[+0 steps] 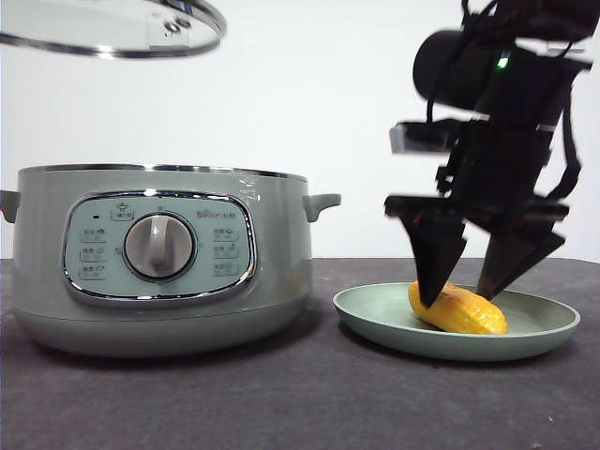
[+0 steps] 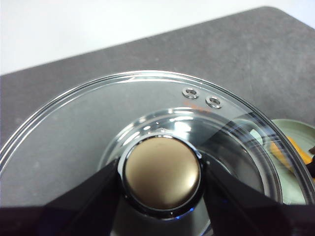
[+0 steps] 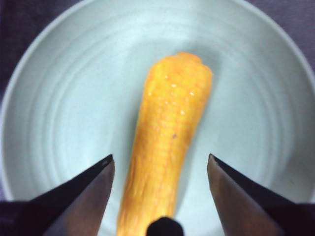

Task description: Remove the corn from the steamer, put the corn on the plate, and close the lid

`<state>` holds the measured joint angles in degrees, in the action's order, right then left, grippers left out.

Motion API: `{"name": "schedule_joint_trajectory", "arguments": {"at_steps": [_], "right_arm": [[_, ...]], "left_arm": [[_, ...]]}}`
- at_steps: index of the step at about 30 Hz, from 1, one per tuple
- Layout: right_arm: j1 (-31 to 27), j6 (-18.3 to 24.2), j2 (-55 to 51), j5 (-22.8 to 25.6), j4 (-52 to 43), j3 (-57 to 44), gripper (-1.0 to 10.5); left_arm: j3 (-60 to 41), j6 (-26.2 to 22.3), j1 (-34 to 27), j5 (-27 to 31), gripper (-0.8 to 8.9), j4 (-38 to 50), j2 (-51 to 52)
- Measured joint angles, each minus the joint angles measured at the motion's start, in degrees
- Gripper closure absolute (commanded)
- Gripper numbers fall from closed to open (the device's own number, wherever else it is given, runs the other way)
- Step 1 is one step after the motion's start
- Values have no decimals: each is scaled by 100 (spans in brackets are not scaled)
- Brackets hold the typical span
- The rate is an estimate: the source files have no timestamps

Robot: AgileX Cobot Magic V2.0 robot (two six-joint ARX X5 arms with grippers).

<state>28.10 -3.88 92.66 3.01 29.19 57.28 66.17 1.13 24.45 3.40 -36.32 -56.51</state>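
Now the corn [image 3: 167, 147] is lying on the plate [image 3: 59, 98], between the right hand's [image 3: 160, 162] parted jaws; the left hand [image 2: 161, 172] is clamping the lid's [image 1: 112, 28] knob, hovering above the steamer [image 1: 159, 262].

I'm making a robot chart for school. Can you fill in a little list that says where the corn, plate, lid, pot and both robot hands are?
corn: lying on the plate, jaws apart on either side of it
plate: on the table, beside the steamer
lid: held in the air above the steamer
steamer: on the table, uncovered
left gripper: shut on the lid's knob
right gripper: open, over the corn
still to do: close the lid
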Motion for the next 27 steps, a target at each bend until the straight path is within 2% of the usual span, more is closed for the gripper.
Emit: {"name": "schedule_joint_trajectory", "arguments": {"at_steps": [7, 20, 27], "right_arm": [[0, -22, -804, 2, 522, 0, 631], [-251, -22, -2435, 17, 739, 0, 631], [-474, -22, -2677, 20, 1014, 0, 631]], "left_arm": [[0, 35, 0, -306, 822, 345, -688], [0, 192, 140, -514, 822, 857, -1939], [0, 192, 166, -520, 822, 861, -2227]]}}
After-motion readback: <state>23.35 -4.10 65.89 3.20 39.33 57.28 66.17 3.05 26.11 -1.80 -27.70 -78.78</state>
